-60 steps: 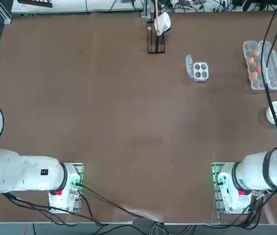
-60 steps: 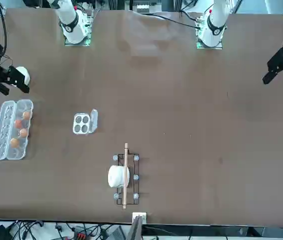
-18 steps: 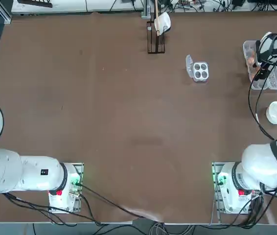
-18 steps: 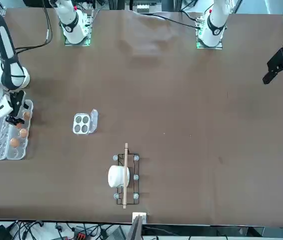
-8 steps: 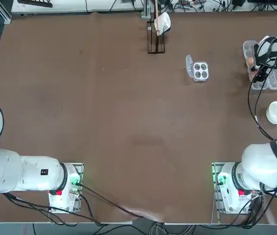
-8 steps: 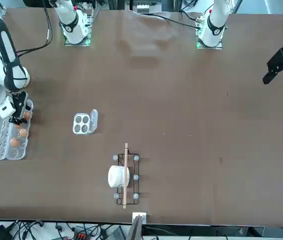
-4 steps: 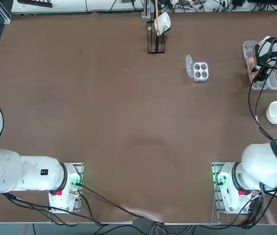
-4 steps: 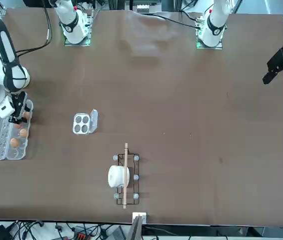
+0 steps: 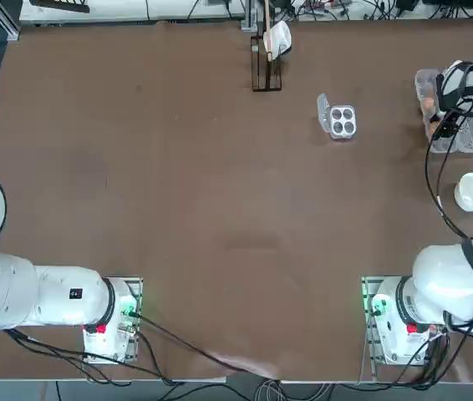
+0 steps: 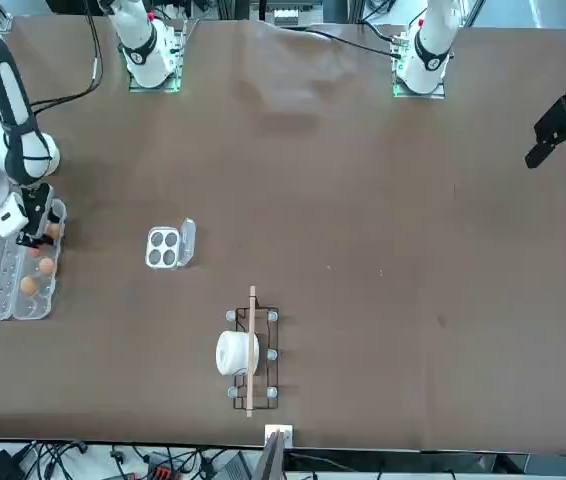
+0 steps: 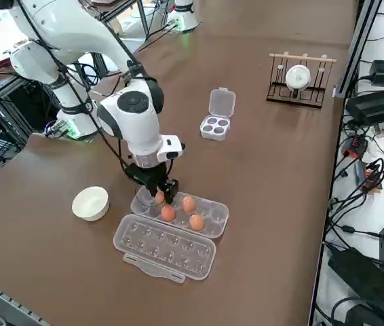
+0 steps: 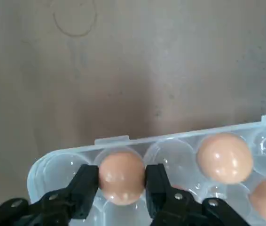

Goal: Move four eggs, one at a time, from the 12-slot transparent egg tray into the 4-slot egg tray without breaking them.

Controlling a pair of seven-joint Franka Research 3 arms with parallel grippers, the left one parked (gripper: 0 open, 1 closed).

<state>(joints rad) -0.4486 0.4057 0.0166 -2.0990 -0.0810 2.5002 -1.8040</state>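
Right hand (image 12: 121, 181) pinching first egg (image 12: 121, 175), fingers closed on its sides, egg sitting at cup level in 12-slot transparent egg tray (image 11: 214, 221). Advisable: lifting straight, slowly, gentle grip, clearing rim, then crossing desk (image 9: 220, 192) toward empty 4-slot egg tray (image 9: 342, 121).

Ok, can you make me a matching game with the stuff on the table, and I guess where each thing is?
Things:
1. right gripper
2. 4-slot egg tray
3. white bowl
4. white roll

Places or states:
A. on a wire rack
B. empty, lid open
C. shut on an egg
D. beside the 12-slot transparent egg tray, nearer the robot

Pairs: 1-C, 2-B, 3-D, 4-A
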